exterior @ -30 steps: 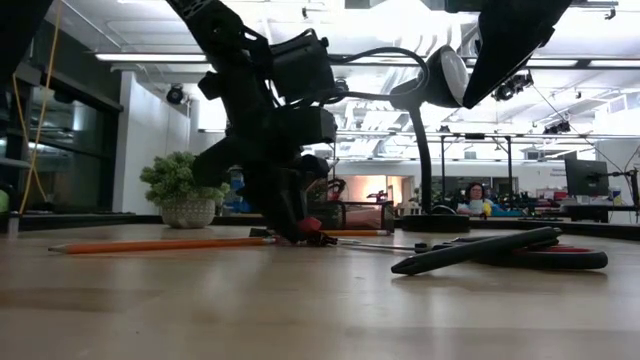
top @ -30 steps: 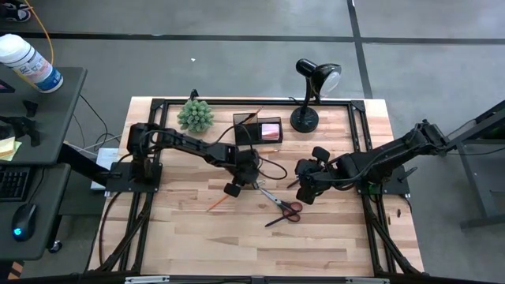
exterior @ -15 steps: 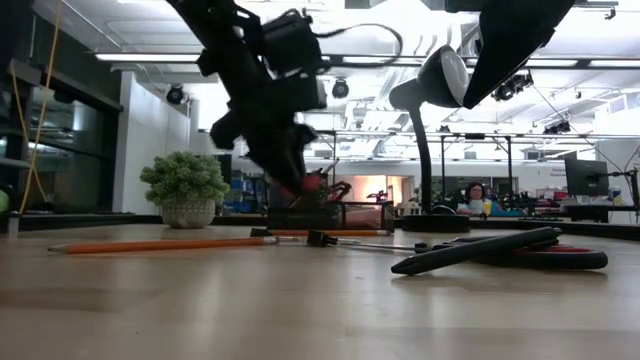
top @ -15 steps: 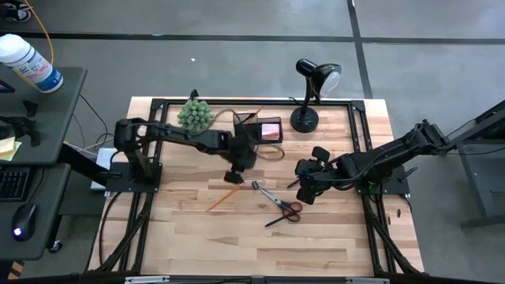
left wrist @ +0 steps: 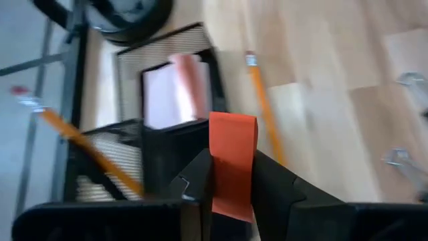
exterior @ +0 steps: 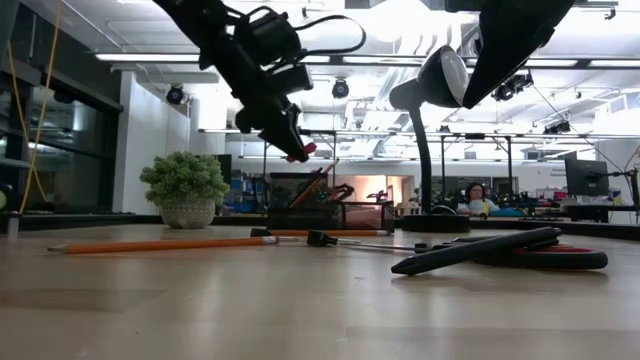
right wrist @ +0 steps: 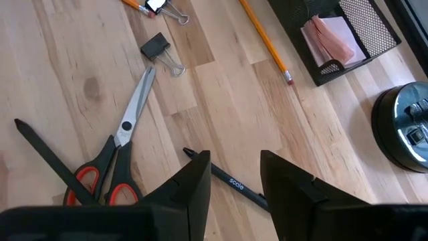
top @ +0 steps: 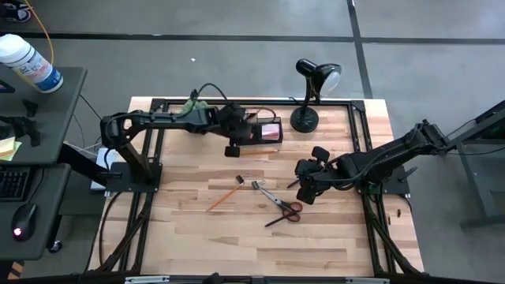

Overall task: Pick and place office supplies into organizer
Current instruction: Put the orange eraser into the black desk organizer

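Note:
My left gripper (top: 234, 148) hangs above the table just left of the black organizer (top: 258, 130), shut on a small flat red piece (left wrist: 233, 150), which also shows at its tip in the low view (exterior: 303, 153). The organizer holds a pink sticky-note pad (left wrist: 177, 90) and a leaning pencil (left wrist: 73, 137). My right gripper (right wrist: 234, 194) hovers open over a thin black pen (right wrist: 234, 182) that lies on the table. The red-handled scissors (top: 280, 207) and an orange pencil (top: 224, 196) also lie flat on the wood. My left gripper pinches the red piece's near end (left wrist: 231, 194) between its two fingers (left wrist: 197, 184), one on each flat face. The fingers slant downward. The far half of the piece sticks out past the fingertips, and it is lifted clear of the table.
Two binder clips (top: 256, 184) lie near the scissors' tips. A second pencil (right wrist: 264, 40) lies in front of the organizer. A black desk lamp (top: 308, 99) and a green plant (top: 195, 114) stand at the far edge. Bare wood fills the near half (top: 237, 244).
My left gripper has risen from the table's middle and gone toward the far edge, up to the organizer. It stayed shut on the red piece, which is now lifted clear of the wood.

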Robot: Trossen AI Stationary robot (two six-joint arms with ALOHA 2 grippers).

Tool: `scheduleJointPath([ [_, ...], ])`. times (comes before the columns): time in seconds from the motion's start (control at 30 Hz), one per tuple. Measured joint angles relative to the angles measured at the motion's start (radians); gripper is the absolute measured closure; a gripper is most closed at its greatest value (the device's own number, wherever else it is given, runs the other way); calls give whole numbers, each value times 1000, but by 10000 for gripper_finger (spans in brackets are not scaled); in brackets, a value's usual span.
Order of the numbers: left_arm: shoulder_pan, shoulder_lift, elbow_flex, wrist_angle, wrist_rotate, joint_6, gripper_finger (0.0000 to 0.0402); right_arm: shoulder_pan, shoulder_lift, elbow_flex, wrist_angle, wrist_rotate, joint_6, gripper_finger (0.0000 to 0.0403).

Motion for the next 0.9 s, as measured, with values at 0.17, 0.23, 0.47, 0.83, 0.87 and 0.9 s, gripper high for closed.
scheduleJointPath([
  [0.17,37,2,0,56,2,27,335,0,0,0,0,-8,0,279],
  [0.23,46,2,0,64,2,30,337,0,0,0,0,-8,0,279],
  [0.47,58,22,0,108,2,42,333,0,0,0,0,-12,0,279],
  [0.83,40,81,0,109,-128,-103,335,-1,0,0,4,-5,0,279],
  [0.87,36,82,0,108,-132,-105,335,-1,0,0,4,-7,0,279],
  [0.9,35,83,0,106,-137,-106,335,-1,0,0,5,-8,0,279],
])
